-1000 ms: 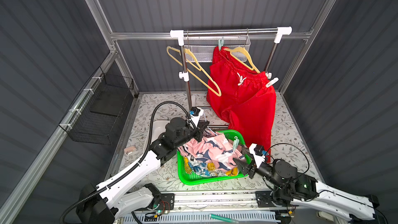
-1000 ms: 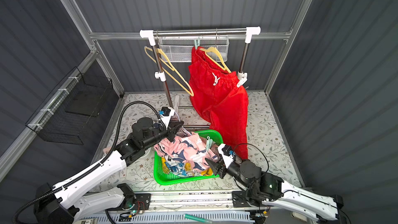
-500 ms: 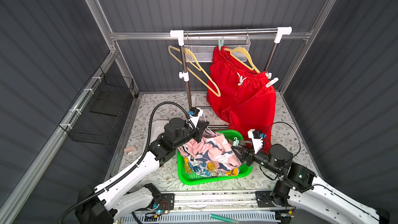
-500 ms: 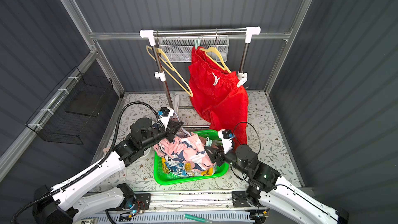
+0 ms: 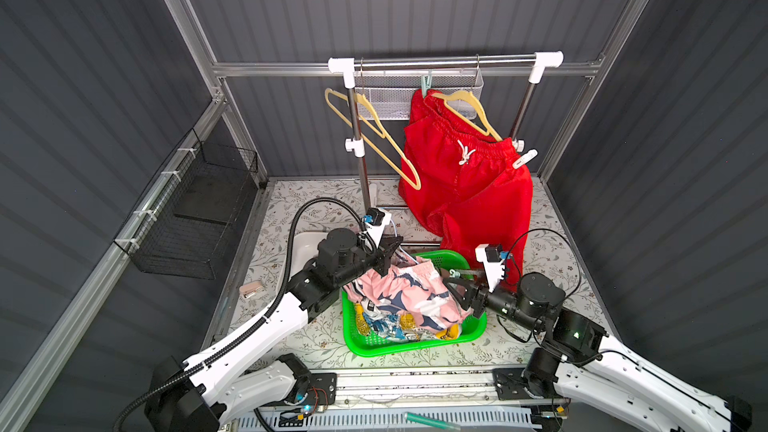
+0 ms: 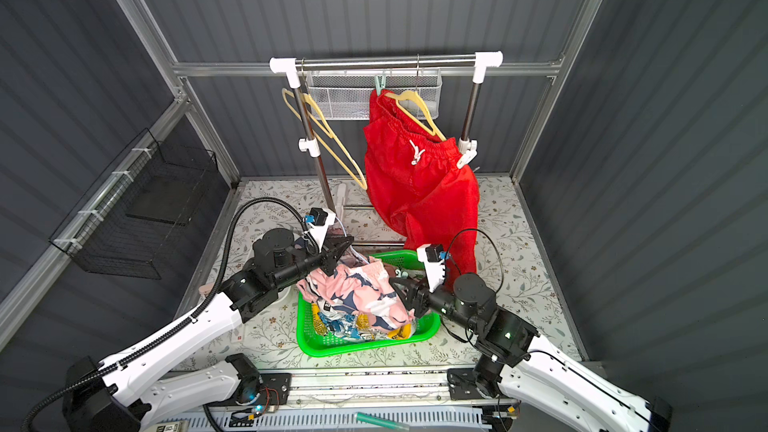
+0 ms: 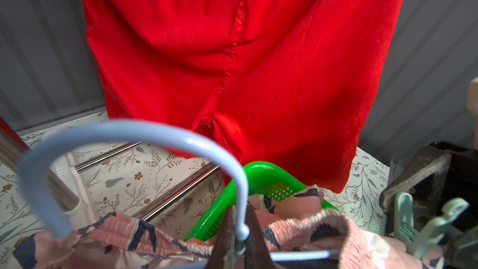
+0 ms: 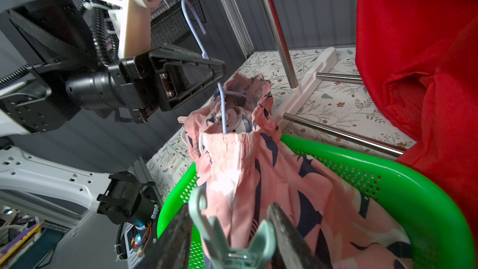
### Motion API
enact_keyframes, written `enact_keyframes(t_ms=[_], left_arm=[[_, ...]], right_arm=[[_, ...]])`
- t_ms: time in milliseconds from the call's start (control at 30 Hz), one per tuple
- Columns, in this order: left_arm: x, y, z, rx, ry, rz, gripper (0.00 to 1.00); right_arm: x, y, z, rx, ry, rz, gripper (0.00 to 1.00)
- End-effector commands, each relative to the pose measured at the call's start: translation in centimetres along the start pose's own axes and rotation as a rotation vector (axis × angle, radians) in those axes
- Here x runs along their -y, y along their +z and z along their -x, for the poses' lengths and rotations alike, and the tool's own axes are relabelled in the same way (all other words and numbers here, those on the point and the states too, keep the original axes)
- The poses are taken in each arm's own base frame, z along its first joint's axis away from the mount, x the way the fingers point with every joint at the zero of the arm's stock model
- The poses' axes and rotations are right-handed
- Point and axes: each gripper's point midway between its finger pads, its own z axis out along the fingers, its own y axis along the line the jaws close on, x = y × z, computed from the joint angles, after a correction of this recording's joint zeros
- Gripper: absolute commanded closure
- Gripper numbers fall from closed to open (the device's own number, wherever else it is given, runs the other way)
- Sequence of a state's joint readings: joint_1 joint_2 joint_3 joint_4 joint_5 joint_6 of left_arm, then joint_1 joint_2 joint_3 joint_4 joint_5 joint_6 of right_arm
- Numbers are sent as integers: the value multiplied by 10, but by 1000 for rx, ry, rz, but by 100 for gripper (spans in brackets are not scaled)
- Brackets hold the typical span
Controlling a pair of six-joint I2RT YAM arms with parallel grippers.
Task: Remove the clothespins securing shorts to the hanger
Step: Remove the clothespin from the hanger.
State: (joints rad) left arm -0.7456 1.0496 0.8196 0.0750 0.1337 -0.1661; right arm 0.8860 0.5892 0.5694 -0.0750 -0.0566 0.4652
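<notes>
The left gripper is clamped on the neck of the blue hanger, jaws together on the wire, and holds it above the 11 o'clock corner of the green basket. The pink shorts hang from this hanger and drape into the basket, over the white printed shorts. The right gripper reaches in from the basket's 3 o'clock rim. Its fingers are closing around the two handles of the mint clothespin, which sits on the pink waistband; bunched pink fabric lies directly behind the clothespin. At 1 o'clock from the basket the red shorts hang from a yellow hanger on the rail, with a second mint clothespin at the hanger's upper end and a white clothespin at its lower end. Their hem drops just behind the right wrist. An empty yellow hanger hangs at 12 o'clock beside the rack upright, below a mesh tray. A black wire basket is mounted on the wall at 9 o'clock. The rack's foot bars lie on the floral worktop, just beyond the basket.
</notes>
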Motion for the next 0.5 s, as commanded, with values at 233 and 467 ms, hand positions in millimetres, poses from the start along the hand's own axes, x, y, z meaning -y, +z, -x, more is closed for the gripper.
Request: enact_keyframes(t_ms=[233,467], left_arm=[[4,-6,6,33,-36,-5,99],[6,-7,5,33,-43,4,99]], right_arm=[[-3,7,13,8,-10,-14,65],[0,5,20,26,-47,-41,84]])
